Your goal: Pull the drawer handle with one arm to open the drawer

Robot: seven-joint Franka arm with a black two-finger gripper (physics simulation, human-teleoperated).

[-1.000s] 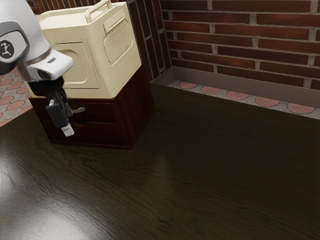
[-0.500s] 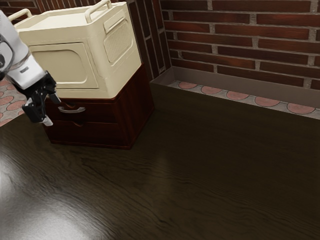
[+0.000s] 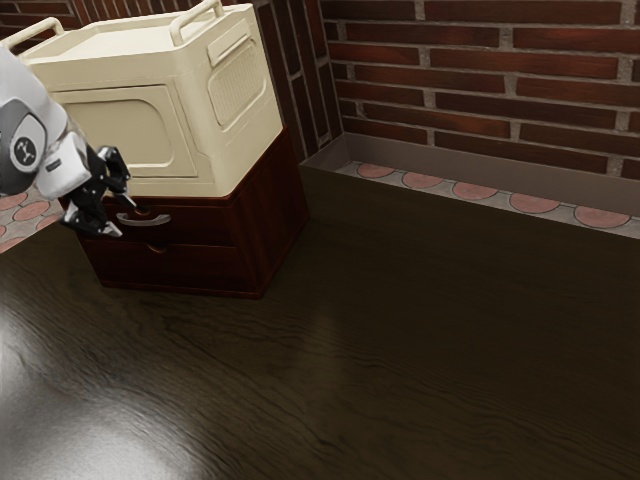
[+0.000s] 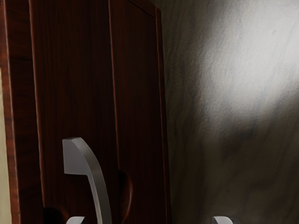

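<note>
My gripper point(image 3: 122, 216) is open in the exterior view, at the front of the dark red cabinet point(image 3: 277, 220), its fingers pointing toward the silver drawer handle point(image 3: 146, 220). The upper drawer point(image 3: 205, 225) that carries this handle sits flush with the cabinet. In the wrist view the tips of my gripper point(image 4: 149, 220) stand wide apart at the lower edge, nothing gripped between them. There the curved handle point(image 4: 96, 182) rises near one fingertip; whether they touch, I cannot tell. Its other end is out of sight.
A large cream box point(image 3: 235, 110) with raised handles rests on top of the cabinet. The lower drawer point(image 3: 180, 268) is shut. The dark wooden table point(image 3: 380, 340) extends in front and toward the exterior view's right, with a brick wall point(image 3: 480, 80) behind.
My hand has swung from downward-pointing beside the handle, back toward the exterior view's left, and tilted to face the cabinet front. Its fingers now show spread apart. The drawer has not moved.
</note>
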